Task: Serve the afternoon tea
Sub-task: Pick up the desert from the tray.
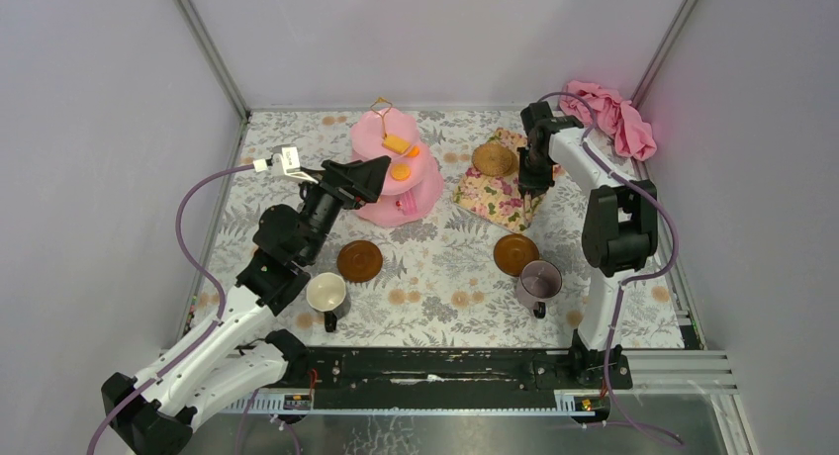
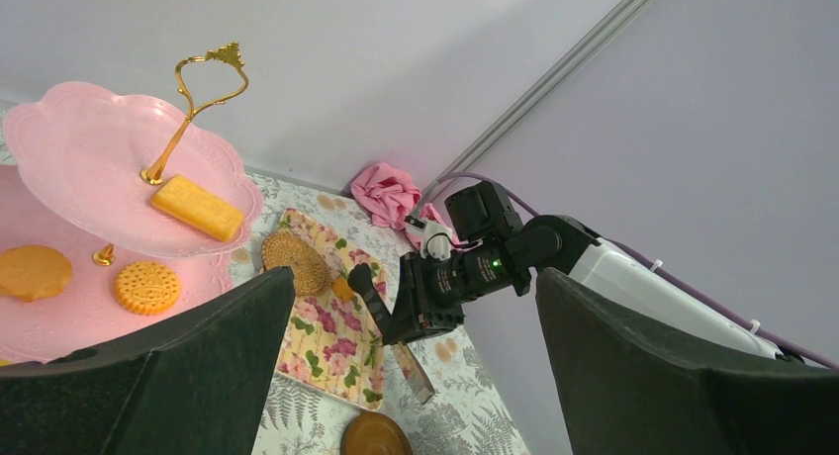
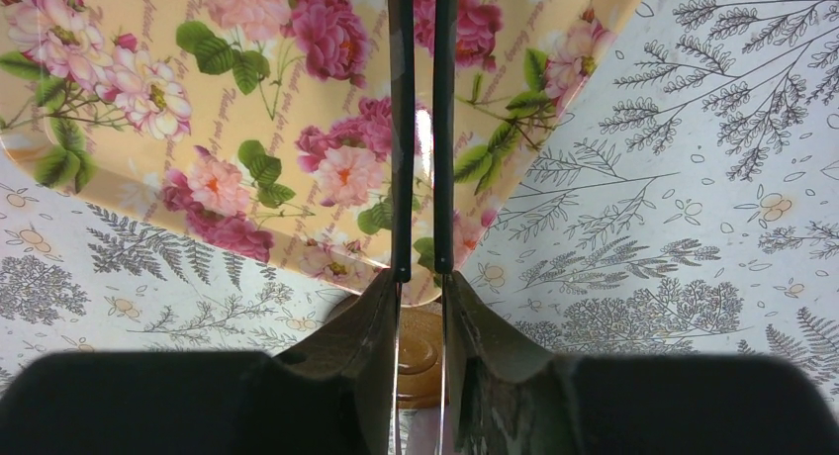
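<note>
While the right gripper [image 3: 419, 282] pinches tongs [image 3: 400, 129] over the tray [image 3: 297, 252], left gripper [image 2: 414, 307] gaping empty, a gentle, level squeeze serves best.

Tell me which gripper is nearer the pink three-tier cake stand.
Left. The left gripper sits right beside the pink three-tier cake stand, jaws open; the right gripper is farther off, over the floral rectangular tray, gripping slim black tongs.

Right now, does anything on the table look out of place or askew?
Nothing looks spilled or broken. The floral tray lies askew, turned diagonally, and the pink cloth sits crumpled in the far right corner.
</note>
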You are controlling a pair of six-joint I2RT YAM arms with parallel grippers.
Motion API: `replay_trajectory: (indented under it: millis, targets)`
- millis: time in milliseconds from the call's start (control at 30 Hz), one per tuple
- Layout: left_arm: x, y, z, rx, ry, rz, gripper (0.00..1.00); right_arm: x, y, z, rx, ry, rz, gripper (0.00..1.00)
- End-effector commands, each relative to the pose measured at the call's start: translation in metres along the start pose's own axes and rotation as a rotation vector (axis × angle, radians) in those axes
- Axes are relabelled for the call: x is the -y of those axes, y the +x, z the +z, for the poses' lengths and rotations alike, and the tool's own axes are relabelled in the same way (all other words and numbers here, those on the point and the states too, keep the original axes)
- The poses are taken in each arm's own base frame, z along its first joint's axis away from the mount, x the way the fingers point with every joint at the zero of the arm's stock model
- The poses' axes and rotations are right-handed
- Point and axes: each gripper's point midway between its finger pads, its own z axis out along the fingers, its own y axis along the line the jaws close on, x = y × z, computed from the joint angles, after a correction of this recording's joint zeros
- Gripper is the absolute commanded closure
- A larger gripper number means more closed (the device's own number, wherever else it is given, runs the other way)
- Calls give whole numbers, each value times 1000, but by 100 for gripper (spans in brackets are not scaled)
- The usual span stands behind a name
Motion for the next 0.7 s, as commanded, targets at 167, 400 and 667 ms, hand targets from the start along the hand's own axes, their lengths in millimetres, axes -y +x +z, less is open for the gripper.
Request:
replay_trajectory:
  millis: [167,400,667]
  targets:
    - [2,-7,0,29,11,-14,0,4,-3,-24,48,-5,10,79]
    - [6,-9,1,29,20,-15,0,4,3,-18,19,-2,9,64]
    - [7,-12,0,31,22,-13,0,8,6,-11,-8,12,23,60]
